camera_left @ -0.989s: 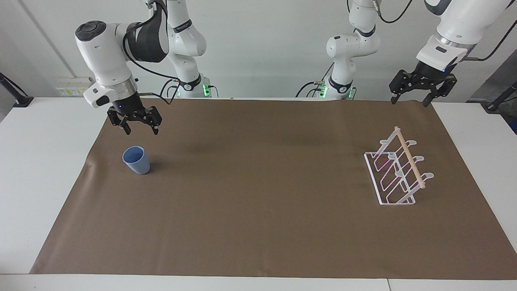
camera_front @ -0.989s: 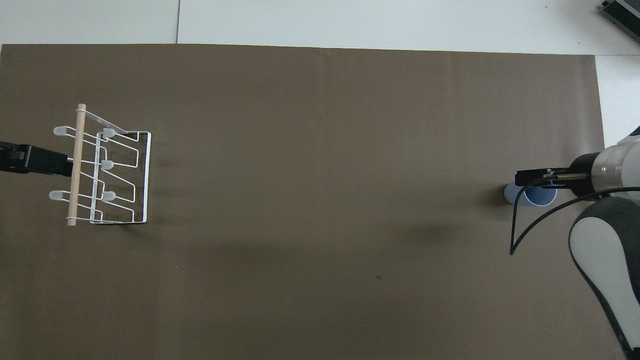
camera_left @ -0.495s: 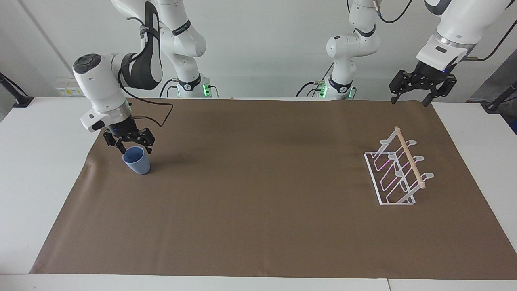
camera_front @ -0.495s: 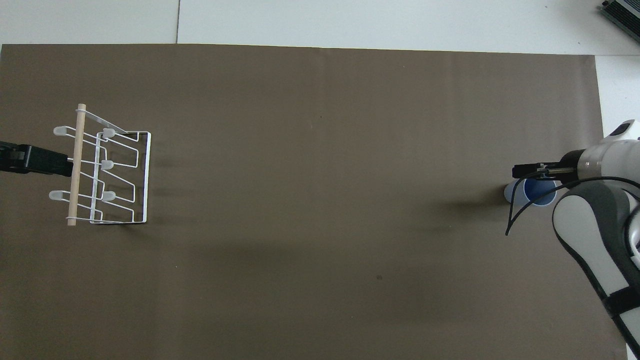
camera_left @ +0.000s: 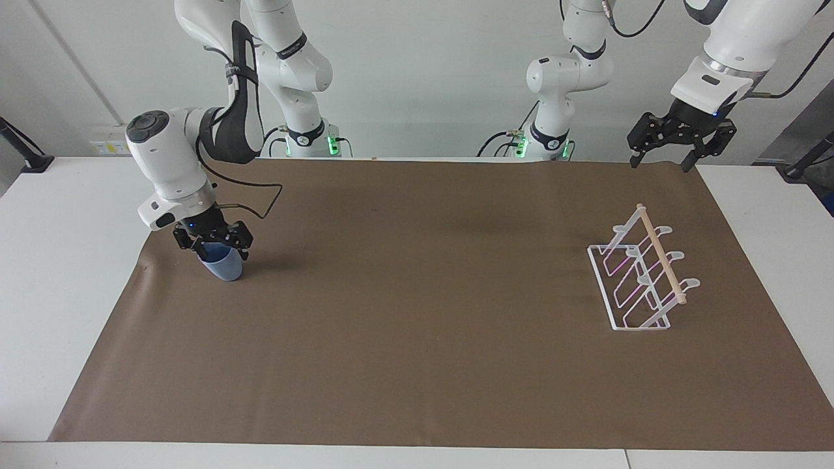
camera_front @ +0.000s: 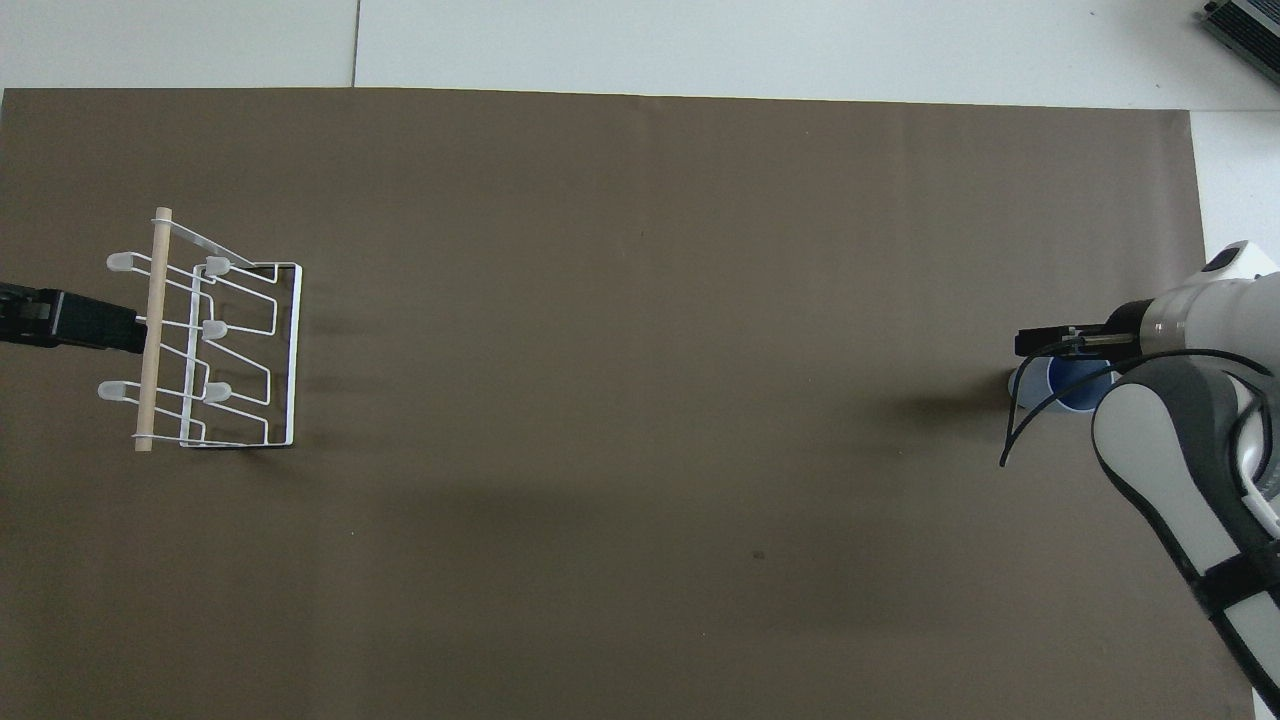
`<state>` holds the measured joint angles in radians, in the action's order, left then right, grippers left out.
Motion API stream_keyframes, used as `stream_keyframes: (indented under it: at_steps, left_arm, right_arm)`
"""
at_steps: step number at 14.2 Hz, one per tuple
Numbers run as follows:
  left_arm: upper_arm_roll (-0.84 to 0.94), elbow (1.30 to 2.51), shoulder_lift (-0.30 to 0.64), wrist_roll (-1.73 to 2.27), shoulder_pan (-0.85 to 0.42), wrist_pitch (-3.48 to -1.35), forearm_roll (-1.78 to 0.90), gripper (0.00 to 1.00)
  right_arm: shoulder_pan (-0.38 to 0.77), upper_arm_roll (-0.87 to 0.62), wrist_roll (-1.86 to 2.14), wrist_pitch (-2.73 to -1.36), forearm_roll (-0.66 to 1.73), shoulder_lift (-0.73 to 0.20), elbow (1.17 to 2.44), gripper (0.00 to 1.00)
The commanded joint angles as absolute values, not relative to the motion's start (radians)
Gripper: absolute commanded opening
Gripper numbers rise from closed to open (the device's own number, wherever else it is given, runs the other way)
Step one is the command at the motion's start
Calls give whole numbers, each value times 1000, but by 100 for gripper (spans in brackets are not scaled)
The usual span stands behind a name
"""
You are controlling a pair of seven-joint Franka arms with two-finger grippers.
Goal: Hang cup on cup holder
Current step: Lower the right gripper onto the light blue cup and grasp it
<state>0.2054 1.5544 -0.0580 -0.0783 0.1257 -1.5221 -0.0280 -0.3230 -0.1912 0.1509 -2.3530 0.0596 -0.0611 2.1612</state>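
Note:
The light blue cup point(camera_left: 223, 267) stands upright on the brown mat at the right arm's end of the table. My right gripper point(camera_left: 215, 247) is lowered over its mouth, open, with its fingers still above the rim; in the overhead view the right gripper point(camera_front: 1062, 343) covers part of the cup point(camera_front: 1070, 388). The white wire cup holder point(camera_left: 642, 280) with its wooden dowel stands at the left arm's end, nothing hanging on it point(camera_front: 215, 345). My left gripper point(camera_left: 661, 159) waits open, raised high above the holder's end of the mat, apart from the holder.
The brown mat point(camera_left: 417, 312) covers most of the white table point(camera_left: 58, 273). A black cable point(camera_left: 257, 205) loops from the right wrist above the mat. A grey device point(camera_front: 1245, 25) lies at the table's corner farthest from the robots, at the right arm's end.
My right gripper has come down from above and slightly robot-side of the cup until its open fingers are just above the rim. Cup, holder and left arm have not moved.

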Motion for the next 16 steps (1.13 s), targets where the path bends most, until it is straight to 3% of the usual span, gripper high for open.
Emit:
stream_keyframes:
  at_steps: [1, 6, 11, 13, 16]
  left_arm:
    - [204, 1566, -71, -89, 124, -1514, -25, 100]
    - [204, 1568, -72, -91, 124, -1514, -25, 100]
    - [206, 1569, -72, -90, 124, -1516, -25, 100]
    - [206, 1586, -81, -94, 126, -1522, -25, 100]
    - [206, 1592, -84, -95, 123, -1519, -25, 100]
  right_arm:
    - [-322, -201, 135, -2387, 72, -43, 2213, 100]
    - [-319, -202, 133, -2388, 72, -25, 2261, 100]
    - [-319, -204, 133, -2372, 74, 2, 2307, 67]
    - [-319, -202, 141, -2361, 74, 6, 2309, 60]
    - [-319, -202, 141, -2356, 74, 6, 2309, 32]
